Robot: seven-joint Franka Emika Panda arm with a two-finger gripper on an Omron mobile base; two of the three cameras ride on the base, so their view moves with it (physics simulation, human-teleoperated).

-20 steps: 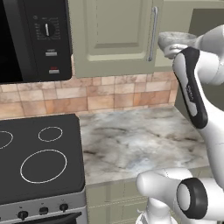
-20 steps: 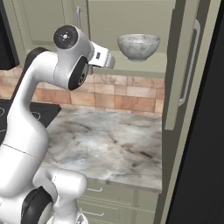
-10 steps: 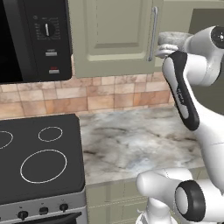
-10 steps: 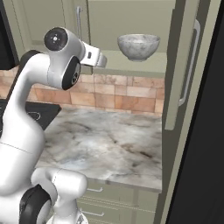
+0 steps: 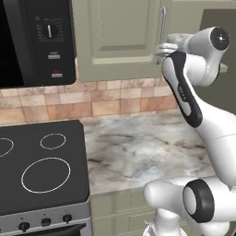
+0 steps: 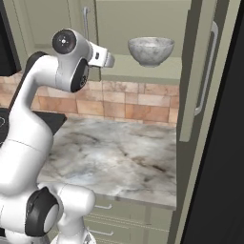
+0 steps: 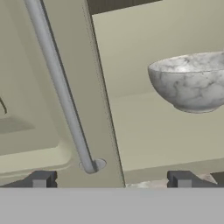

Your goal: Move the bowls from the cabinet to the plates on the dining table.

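A mottled grey bowl [image 6: 151, 51] stands upright on the bottom shelf of the open sage-green cabinet [image 6: 143, 74]. In the hand view the bowl [image 7: 190, 82] sits to the upper right on the shelf [image 7: 162, 127]. My gripper [image 6: 108, 59] hovers open and empty at shelf height, left of the bowl and apart from it. In the hand view the gripper [image 7: 111, 179] faces the edge of the neighbouring closed door, whose silver bar handle [image 7: 61, 87] runs right ahead of it. From the left, the gripper [image 5: 163, 47] is level with that handle's lower end. The plates and the dining table are out of view.
The cabinet's open door [image 6: 202, 71] juts out on the right with its long handle. Below lie the marble worktop [image 5: 138, 147] and a tiled backsplash [image 5: 110, 99]. A black stove [image 5: 37, 161] and a dark microwave [image 5: 37, 41] are on the left.
The arm's upper joints have swung left and the hand has drifted slightly left, away from the bowl. The jaws stayed open. The bowl has not moved.
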